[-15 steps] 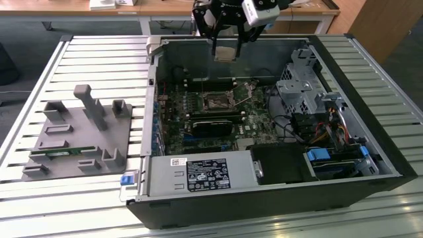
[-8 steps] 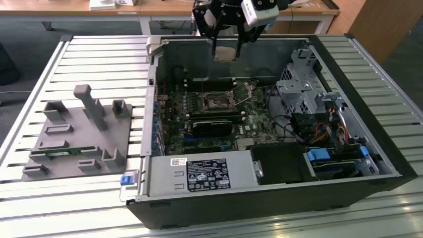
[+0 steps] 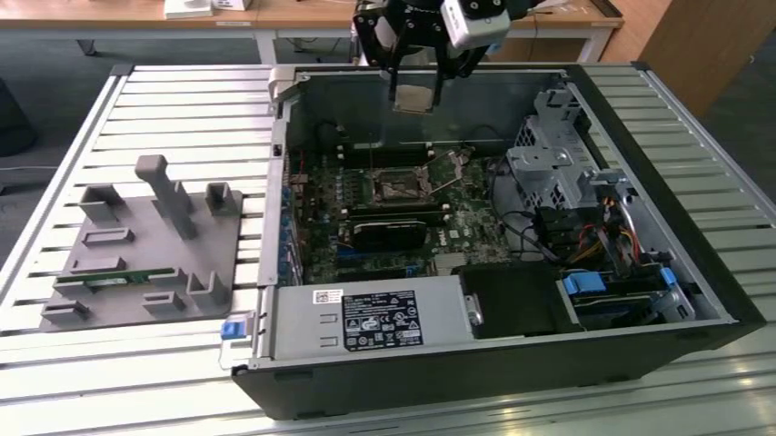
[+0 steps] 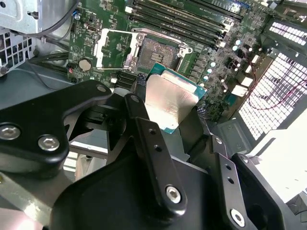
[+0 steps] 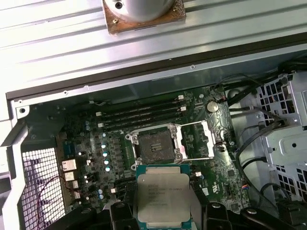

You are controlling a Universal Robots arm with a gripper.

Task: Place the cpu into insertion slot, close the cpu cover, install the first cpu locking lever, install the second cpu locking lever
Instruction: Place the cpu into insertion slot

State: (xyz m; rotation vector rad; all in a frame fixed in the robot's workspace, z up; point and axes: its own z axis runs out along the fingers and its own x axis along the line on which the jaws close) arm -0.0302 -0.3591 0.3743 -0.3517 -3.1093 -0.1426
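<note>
My gripper (image 3: 415, 89) hangs above the back of the open computer case (image 3: 631, 300), shut on the cpu (image 3: 415, 98), a small square chip with a dull silver top. Both wrist views show the cpu (image 4: 168, 103) (image 5: 163, 196) clamped by its edges between the black fingers (image 4: 144, 129), well above the motherboard. The insertion slot (image 5: 154, 146) (image 4: 156, 50) (image 3: 394, 184) lies bare below and a little ahead of the chip. The cpu cover (image 5: 199, 139) (image 4: 112, 48) is swung open, lying beside the slot.
A black heatsink block (image 3: 388, 234) sits just in front of the slot, with memory slots (image 5: 139, 112) behind it. A metal drive cage (image 3: 552, 163) and cables fill the exterior view's right. A power supply (image 3: 363, 320) is at the front. A grey fixture tray (image 3: 145, 245) lies outside the case.
</note>
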